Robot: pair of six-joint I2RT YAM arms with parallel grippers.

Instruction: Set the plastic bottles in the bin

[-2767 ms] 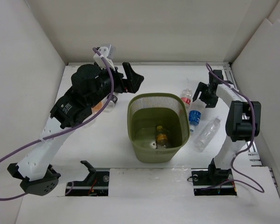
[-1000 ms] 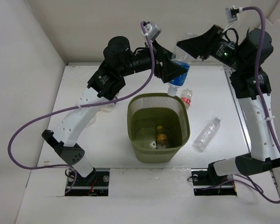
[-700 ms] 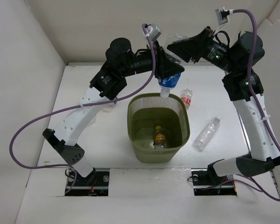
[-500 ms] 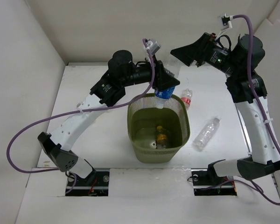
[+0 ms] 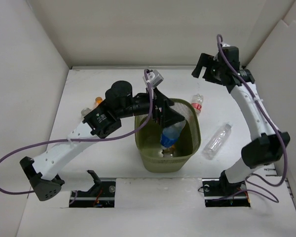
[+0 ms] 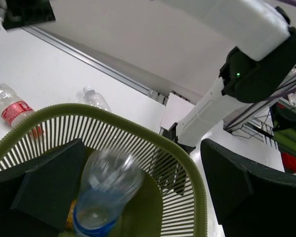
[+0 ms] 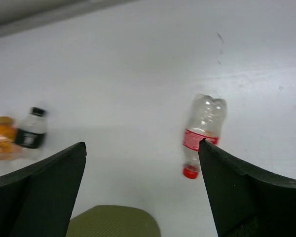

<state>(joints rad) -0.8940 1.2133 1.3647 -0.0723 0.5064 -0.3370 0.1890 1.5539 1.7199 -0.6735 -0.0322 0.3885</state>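
The olive-green mesh bin [image 5: 143,116] stands mid-table. My left gripper [image 5: 163,114] hangs over its rim with jaws wide apart. A clear bottle with a blue label [image 5: 171,135] is tilted inside the bin, blurred and free of the fingers; it also shows in the left wrist view [image 6: 106,190] beside the left finger [image 6: 44,187]. An orange-labelled bottle [image 5: 171,146] lies at the bin's bottom. My right gripper [image 5: 206,73] is open and empty, raised at the back right. A red-labelled bottle [image 5: 197,103] [image 7: 202,131] lies behind the bin.
A clear bottle [image 5: 217,141] lies right of the bin. An orange-capped bottle [image 5: 98,101] and a black-labelled one [image 5: 85,111] lie at the left, also in the right wrist view [image 7: 2,137] [image 7: 32,131]. White walls enclose the table.
The blue-labelled bottle passed from my right gripper to my left, which lowered it over the bin and opened. The bottle has dropped inside. The right arm drew back, open.
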